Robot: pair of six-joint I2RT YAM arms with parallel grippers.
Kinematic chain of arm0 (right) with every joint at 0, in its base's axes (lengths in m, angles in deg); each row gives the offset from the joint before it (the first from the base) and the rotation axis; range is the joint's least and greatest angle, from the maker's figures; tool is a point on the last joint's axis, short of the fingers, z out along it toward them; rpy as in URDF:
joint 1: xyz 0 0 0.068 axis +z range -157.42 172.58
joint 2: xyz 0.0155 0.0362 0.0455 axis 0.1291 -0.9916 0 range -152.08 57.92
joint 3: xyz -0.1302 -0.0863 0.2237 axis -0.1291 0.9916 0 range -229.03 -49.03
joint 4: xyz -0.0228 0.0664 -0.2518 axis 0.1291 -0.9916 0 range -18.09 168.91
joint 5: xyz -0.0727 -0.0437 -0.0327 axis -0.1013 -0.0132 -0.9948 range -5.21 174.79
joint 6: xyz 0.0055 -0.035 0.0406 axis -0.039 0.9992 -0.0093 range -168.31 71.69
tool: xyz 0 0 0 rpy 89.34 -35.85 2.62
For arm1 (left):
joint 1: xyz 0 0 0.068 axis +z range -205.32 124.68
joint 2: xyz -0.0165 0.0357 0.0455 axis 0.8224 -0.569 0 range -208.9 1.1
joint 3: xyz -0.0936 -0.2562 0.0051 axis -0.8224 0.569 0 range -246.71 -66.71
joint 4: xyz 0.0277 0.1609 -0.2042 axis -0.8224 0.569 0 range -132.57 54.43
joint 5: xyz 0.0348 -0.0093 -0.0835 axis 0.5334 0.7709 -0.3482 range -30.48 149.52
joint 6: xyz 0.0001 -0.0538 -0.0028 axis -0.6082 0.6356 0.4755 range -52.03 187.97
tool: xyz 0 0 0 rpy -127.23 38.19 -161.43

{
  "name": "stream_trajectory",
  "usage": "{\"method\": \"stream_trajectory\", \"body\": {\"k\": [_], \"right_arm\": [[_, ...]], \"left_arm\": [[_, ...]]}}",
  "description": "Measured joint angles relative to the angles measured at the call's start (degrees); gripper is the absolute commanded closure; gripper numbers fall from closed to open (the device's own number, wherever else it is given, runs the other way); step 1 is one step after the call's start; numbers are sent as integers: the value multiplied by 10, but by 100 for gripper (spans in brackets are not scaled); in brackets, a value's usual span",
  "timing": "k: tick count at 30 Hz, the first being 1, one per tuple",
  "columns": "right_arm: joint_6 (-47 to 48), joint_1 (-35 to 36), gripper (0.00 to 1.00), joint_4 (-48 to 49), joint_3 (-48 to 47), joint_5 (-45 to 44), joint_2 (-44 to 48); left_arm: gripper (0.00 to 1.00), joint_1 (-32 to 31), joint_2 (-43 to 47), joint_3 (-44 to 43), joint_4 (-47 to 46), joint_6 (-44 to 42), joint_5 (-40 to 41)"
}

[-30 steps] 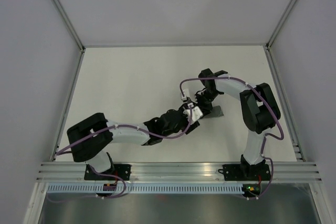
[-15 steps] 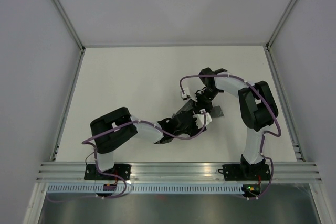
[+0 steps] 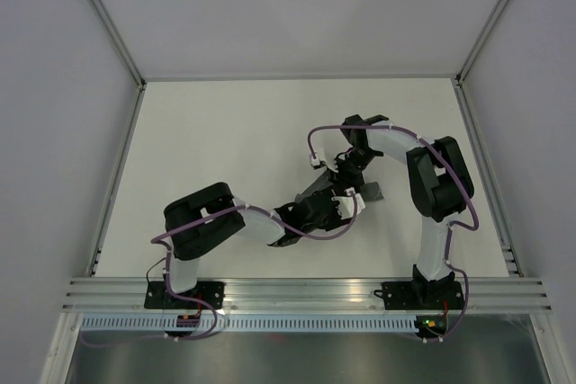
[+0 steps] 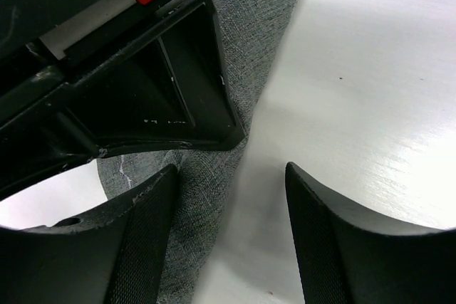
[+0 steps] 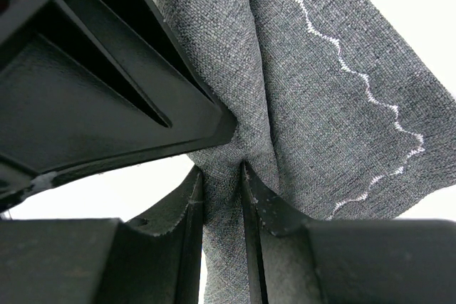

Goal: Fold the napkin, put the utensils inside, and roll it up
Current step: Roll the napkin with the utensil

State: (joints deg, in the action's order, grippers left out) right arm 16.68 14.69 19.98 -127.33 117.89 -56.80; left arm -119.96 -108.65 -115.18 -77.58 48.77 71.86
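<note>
Left arm (image 3: 261,227) and right arm (image 3: 436,182) crowd the napkin (image 3: 372,192); table (image 3: 207,132) leftward seems open.

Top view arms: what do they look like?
The left arm and right arm have white links, bulky black joint housings and a purple cable looped along each. The left gripper has black, finely textured fingers.

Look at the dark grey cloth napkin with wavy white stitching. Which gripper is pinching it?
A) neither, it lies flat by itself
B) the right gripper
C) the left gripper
B: the right wrist view shows the right gripper with both fingers squeezed on a fold of the dark grey cloth napkin, while the left gripper stands open.
</note>
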Motion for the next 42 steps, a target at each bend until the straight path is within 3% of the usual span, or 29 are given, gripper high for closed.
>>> {"method": "stream_trajectory", "body": {"k": [3,6,7,8,9,14,15,21,32,42], "right_arm": [[-1,-2,92,-3,-3,3,-3],[-1,-2,92,-6,-5,3,-4],[-1,-2,92,-6,-6,4,-5],[-1,-2,92,-7,-6,4,-5],[-2,-3,92,-7,-6,5,-5],[-2,-6,91,-8,-6,6,-5],[-1,-7,89,-9,-6,6,-5],[0,-16,68,-13,-7,11,-5],[0,-67,47,-98,-47,42,-8],[-30,-145,44,-122,-94,91,-2]], "left_arm": [[42,0,-5,-3,-3,-3,8],[59,4,-5,-4,-5,-7,14],[54,7,-5,-5,-7,-8,16],[57,9,-5,-6,-7,-8,15],[66,10,-7,-7,-6,-8,13],[86,13,-10,-20,12,-9,-2],[97,14,-10,-23,18,-10,-7],[98,24,-10,-32,31,-9,-47],[98,49,-19,-56,37,31,-163],[98,64,-25,-79,69,73,-213]]}}
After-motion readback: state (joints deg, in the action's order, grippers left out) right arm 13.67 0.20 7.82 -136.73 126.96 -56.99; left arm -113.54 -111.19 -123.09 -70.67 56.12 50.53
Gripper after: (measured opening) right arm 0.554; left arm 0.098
